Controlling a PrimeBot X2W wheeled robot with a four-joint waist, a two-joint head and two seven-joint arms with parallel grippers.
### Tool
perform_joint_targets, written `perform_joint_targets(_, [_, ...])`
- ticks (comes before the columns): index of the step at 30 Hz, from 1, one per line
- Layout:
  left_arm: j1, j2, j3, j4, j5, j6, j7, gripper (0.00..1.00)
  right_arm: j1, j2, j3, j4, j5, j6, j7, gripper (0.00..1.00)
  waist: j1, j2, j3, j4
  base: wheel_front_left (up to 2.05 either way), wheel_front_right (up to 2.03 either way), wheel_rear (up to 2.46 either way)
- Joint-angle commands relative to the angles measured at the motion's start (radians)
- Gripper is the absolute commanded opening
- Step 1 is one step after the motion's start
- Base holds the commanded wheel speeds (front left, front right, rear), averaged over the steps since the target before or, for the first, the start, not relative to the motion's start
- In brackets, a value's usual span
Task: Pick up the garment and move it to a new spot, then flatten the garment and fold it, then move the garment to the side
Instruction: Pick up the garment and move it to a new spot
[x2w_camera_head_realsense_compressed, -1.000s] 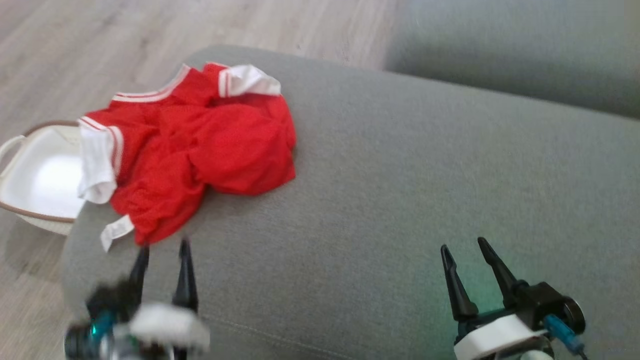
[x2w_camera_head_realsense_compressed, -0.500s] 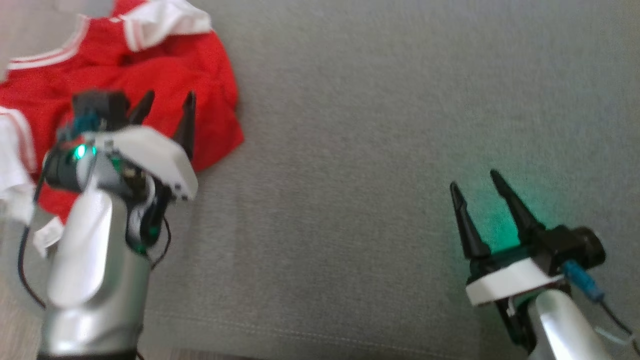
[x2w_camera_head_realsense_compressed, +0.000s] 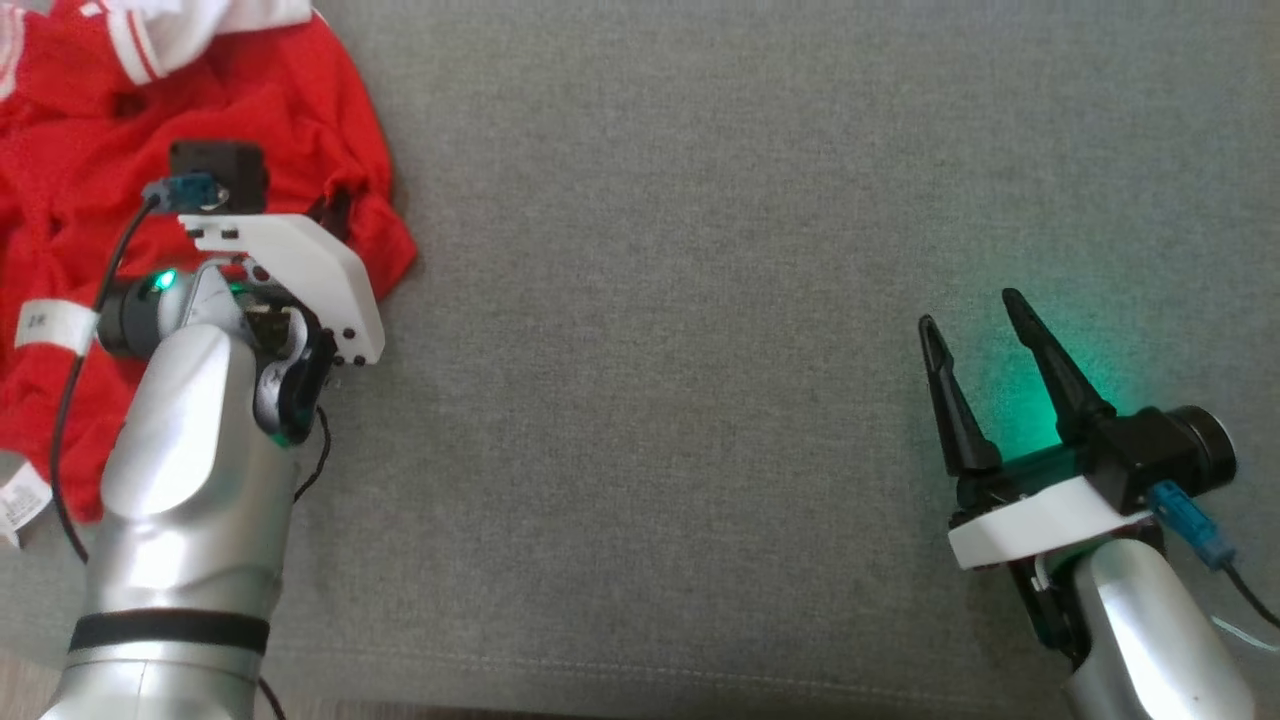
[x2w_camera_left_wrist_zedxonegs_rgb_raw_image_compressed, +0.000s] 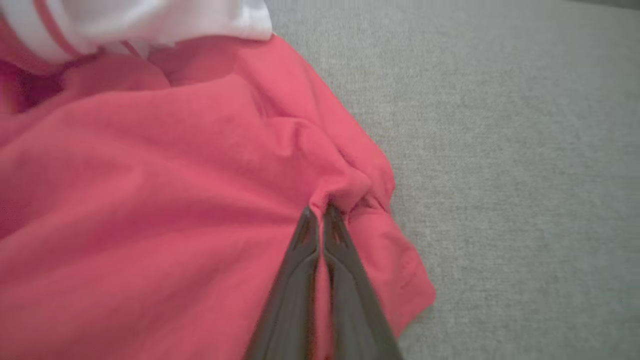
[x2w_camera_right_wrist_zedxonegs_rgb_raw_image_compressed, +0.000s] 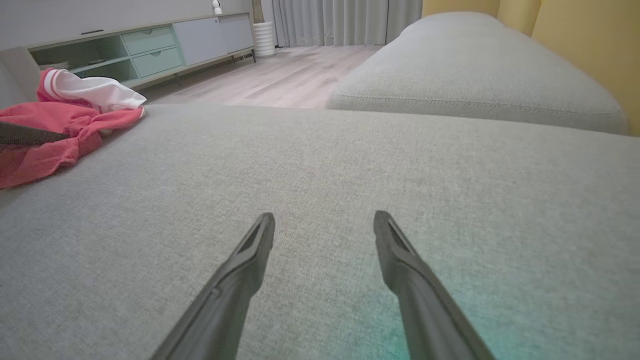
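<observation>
The garment (x2w_camera_head_realsense_compressed: 90, 130) is a crumpled red jersey with white striped sleeves, lying at the upper left of the grey cushion (x2w_camera_head_realsense_compressed: 680, 330). In the left wrist view the garment (x2w_camera_left_wrist_zedxonegs_rgb_raw_image_compressed: 150, 200) bunches into a small ridge at the fingertips. My left gripper (x2w_camera_left_wrist_zedxonegs_rgb_raw_image_compressed: 320, 210) is shut on that pinch of red cloth near the garment's right edge; in the head view my left gripper (x2w_camera_head_realsense_compressed: 335, 205) is mostly hidden behind its own white wrist mount. My right gripper (x2w_camera_head_realsense_compressed: 970, 310) hovers open over bare cushion at the lower right, nothing between its fingers. In the right wrist view my right gripper (x2w_camera_right_wrist_zedxonegs_rgb_raw_image_compressed: 324, 217) points across the cushion, with the garment (x2w_camera_right_wrist_zedxonegs_rgb_raw_image_compressed: 60, 135) far to the left.
A second grey cushion (x2w_camera_right_wrist_zedxonegs_rgb_raw_image_compressed: 470, 75) lies beyond a gap at the far right of the right wrist view. Wooden floor (x2w_camera_right_wrist_zedxonegs_rgb_raw_image_compressed: 280, 75), a low pale cabinet (x2w_camera_right_wrist_zedxonegs_rgb_raw_image_compressed: 150, 47) and curtains stand behind. Bare cushion stretches between my two arms.
The head camera tilted down, so the garment slid toward the upper left of the picture. My left arm reached onto the garment and its fingers closed on the cloth. The right gripper stayed open.
</observation>
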Motion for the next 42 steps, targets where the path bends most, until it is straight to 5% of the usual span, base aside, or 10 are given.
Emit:
perform_joint_targets(1, [-0.032,0.037,0.028,-0.025,-0.009,-0.005,-0.03,0.0,0.005,0.004,0.015,-0.023,0.01,0.008,-0.011,1.0,-0.0001,0.0,-0.027,0.006,0.0,0.0,0.0])
perform_joint_targets(7, [-0.026,0.035,0.026,-0.146,-0.034,-0.03,-0.078,0.0,0.037,0.034,0.009,-0.009,0.013,0.008,-0.011,1.0,-0.0001,0.0,-0.119,0.02,0.0,0.0,0.0])
perform_joint_targets(14, [0.023,0.023,-0.011,-0.432,-0.103,-0.065,0.014,0.0,0.064,0.073,0.011,0.003,0.018,0.008,-0.011,1.0,-0.0001,0.0,-0.204,-0.002,0.0,0.0,0.0])
perform_joint_targets(28, [0.079,-0.027,-0.117,-1.025,-0.302,-0.072,0.279,0.0,0.081,0.114,0.031,0.018,0.037,0.008,-0.011,1.0,-0.0001,0.0,-0.268,-0.206,0.0,0.0,0.0])
perform_joint_targets(33, [0.023,-0.053,-0.147,-1.077,-0.359,-0.055,0.321,0.0,0.079,0.117,0.035,0.017,0.049,0.008,-0.011,1.0,-0.0001,0.0,-0.265,-0.297,0.0,0.0,0.0])
perform_joint_targets(42, [-0.141,-0.079,-0.189,-0.952,-0.404,-0.031,0.282,0.0,0.071,0.117,0.047,0.009,0.1,0.008,-0.011,1.0,-0.0001,0.0,-0.242,-0.442,0.0,0.0,0.0])
